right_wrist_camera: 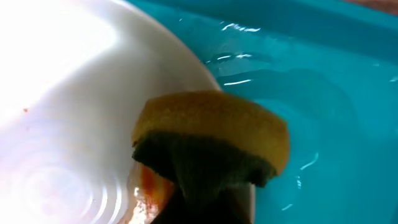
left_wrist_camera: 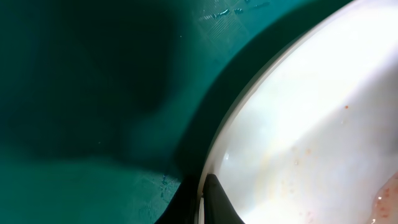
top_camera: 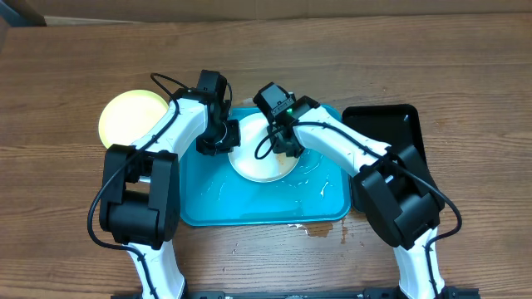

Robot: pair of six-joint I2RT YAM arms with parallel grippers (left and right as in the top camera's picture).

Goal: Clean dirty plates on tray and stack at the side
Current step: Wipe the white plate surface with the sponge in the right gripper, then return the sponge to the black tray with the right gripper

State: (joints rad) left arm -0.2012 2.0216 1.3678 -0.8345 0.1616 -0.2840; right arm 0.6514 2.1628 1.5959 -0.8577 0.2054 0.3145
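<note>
- Far left, off the tray: a pale yellow-green round plastic plate [top_camera: 133,120] sits by itself on the brown wooden table [top_camera: 66,75], just left of the left arm.
- The left gripper [top_camera: 223,137] is down at the left edge of the white round shallow plastic plate [top_camera: 253,162]. In the left wrist view one dark finger [left_wrist_camera: 217,202] lies on the inside of the white rim [left_wrist_camera: 311,124] and more dark shape sits just outside it, so it looks pinched closed on that rim.
- That white plate is lying in the far half of the large turquoise-blue rectangular plastic tray [top_camera: 249,203], roughly mid-width. The tray floor looks wet, with shiny ripples of water [right_wrist_camera: 323,74] around the plate.
- The plate's still dirty: pinkish-orange specks [left_wrist_camera: 385,199] on the wrist-cam side, plus an orange-brown smear [right_wrist_camera: 151,180] right under the sponge.
- The right gripper [top_camera: 287,148] is over the right part of the plate, clamped on a yellow sponge with a dark green scrub layer [right_wrist_camera: 211,124]. The sponge is pressed at the plate's rim [right_wrist_camera: 74,93], half hanging over the tray.
- There's a small puddle [top_camera: 320,228] on the table, touching the tray's near right edge.
- Far right: a narrow black rectangular tray [top_camera: 386,124], just beside the blue one.
</note>
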